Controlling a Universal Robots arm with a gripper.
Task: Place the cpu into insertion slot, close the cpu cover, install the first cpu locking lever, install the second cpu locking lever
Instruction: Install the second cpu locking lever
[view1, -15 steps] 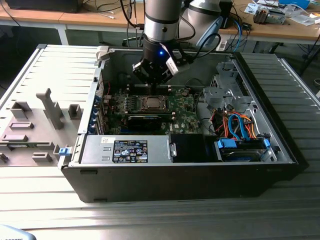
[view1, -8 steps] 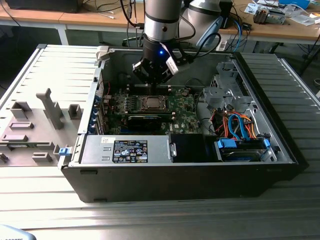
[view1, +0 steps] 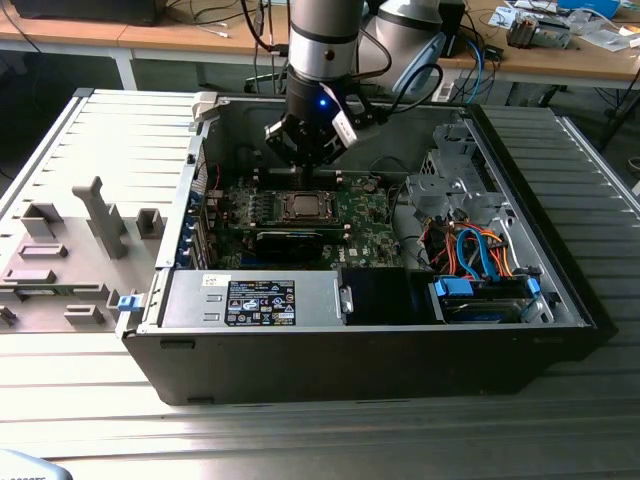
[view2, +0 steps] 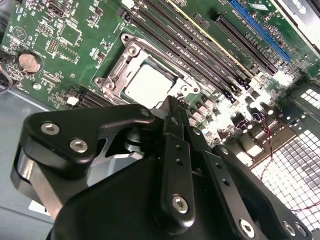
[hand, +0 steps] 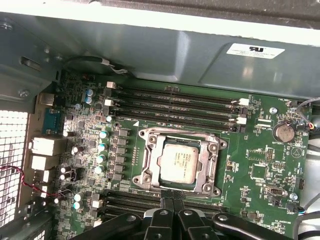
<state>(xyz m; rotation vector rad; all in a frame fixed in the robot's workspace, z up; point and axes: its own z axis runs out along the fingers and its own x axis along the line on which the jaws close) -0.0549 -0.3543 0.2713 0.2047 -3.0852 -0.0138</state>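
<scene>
Gripper (hand: 171, 204) jaws pressed together, holding nothing, tips just above edge of cpu cover (hand: 212, 150); cpu (hand: 179, 161) seated in insertion slot (hand: 150, 172) just ahead of tips.

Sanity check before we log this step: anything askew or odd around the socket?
Nothing stands out. The cpu lies flat and square inside the cpu cover, which is down over the insertion slot. The gripper sits at the socket's edge.
</scene>
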